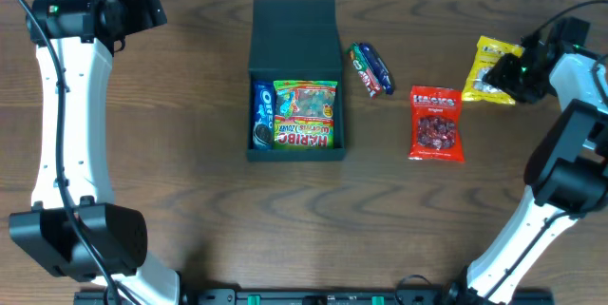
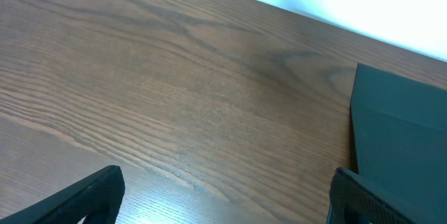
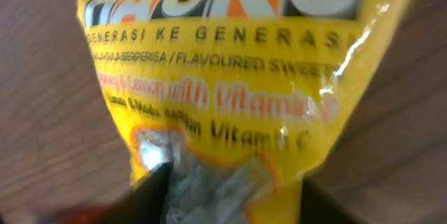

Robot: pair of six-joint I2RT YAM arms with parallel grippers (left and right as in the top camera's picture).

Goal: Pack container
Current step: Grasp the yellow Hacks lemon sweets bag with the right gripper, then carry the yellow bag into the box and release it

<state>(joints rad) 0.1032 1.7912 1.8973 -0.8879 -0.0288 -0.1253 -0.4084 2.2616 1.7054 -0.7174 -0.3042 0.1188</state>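
Note:
The container [image 1: 294, 39] is a dark charcoal box at the table's middle, with its flap lid open towards the back. A Haribo bag [image 1: 305, 115] and an Oreo pack [image 1: 263, 113] lie inside it. My right gripper [image 1: 514, 71] is at the far right, with its fingers [image 3: 234, 182] closed on the lower end of a yellow Hacks snack bag [image 1: 488, 62], which fills the right wrist view [image 3: 216, 77]. My left gripper [image 1: 155, 5] is open and empty at the back left, over bare wood [image 2: 223, 189]. The container's lid shows at the right edge of the left wrist view [image 2: 401, 133].
A small dark candy pack [image 1: 370, 68] lies just right of the container. A red Hacks bag [image 1: 436, 124] lies flat further right, in front of the yellow bag. The wooden table's back edge [image 2: 293, 8] runs close behind the left gripper.

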